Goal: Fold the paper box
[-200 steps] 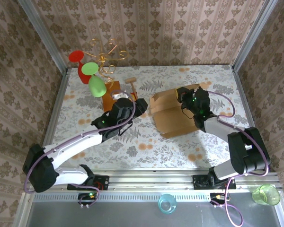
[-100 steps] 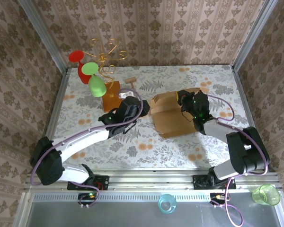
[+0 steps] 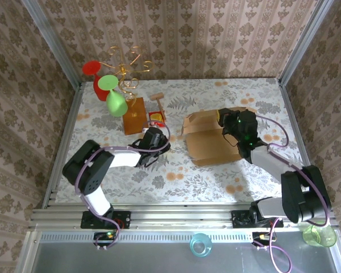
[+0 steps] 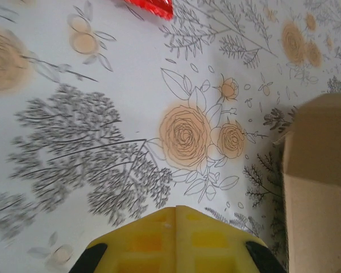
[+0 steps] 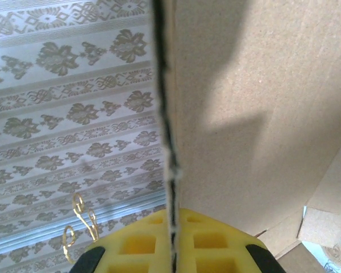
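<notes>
The paper box point(image 3: 207, 142) is brown corrugated cardboard lying at the right middle of the table, partly folded, with its far flap raised. My right gripper point(image 3: 229, 120) is at that far edge, shut on the flap. In the right wrist view the cardboard edge point(image 5: 169, 148) runs straight down between the yellow fingers point(image 5: 136, 244), and the flap's face point(image 5: 256, 102) takes up the right side. My left gripper point(image 3: 161, 143) rests low over the tablecloth, left of the box and apart from it. Its yellow fingers point(image 4: 142, 242) are pressed together, holding nothing. The box corner point(image 4: 318, 187) shows at the right.
An orange-brown wooden board point(image 3: 134, 115) with a gold wire stand holds a red glass point(image 3: 98, 82) and a green glass point(image 3: 116, 102) at the back left. A red packet point(image 3: 156, 118) and a small wooden piece point(image 3: 157, 98) lie nearby. Patterned walls enclose the table.
My left arm has lowered its gripper toward the table, left of the box. My right gripper has kept hold of the flap and shifted slightly right.
</notes>
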`<control>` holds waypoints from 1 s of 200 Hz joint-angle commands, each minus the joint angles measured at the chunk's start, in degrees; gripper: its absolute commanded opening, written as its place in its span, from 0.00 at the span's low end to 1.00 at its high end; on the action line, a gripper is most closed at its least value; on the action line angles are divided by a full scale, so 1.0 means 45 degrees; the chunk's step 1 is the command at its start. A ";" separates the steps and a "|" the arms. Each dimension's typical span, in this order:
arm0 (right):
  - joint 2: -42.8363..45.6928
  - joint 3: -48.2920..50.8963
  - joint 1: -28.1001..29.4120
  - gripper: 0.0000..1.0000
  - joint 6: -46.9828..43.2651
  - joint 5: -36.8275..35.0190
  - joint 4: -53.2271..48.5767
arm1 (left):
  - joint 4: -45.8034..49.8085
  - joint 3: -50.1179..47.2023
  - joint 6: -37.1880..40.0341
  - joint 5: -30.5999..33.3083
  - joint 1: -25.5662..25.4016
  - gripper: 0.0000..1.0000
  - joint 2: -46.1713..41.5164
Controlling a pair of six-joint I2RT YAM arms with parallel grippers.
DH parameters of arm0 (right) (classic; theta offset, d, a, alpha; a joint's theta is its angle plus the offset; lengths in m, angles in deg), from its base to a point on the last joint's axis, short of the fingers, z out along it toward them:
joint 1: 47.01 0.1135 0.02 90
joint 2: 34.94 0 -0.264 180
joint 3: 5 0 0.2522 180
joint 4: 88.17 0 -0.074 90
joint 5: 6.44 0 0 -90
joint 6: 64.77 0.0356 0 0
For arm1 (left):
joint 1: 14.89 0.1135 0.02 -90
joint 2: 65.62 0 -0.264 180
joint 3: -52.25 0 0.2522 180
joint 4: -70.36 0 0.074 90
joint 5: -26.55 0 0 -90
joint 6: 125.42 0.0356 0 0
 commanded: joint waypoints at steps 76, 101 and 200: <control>-0.0621 -0.0563 -0.0477 0.00 0.0116 0.0554 -0.0596 | -0.5257 0.0722 -0.0961 -0.1415 -0.0209 0.01 0.2738; -0.1193 -0.0579 -0.0477 0.00 -0.0481 0.0642 -0.0482 | -0.4993 0.0185 -0.1015 -0.0605 -0.0343 0.06 0.2048; -0.2797 0.0208 -0.0419 0.00 -0.0984 0.0993 0.1295 | -0.0702 -0.0088 0.1586 0.0584 -0.0589 0.19 -0.1612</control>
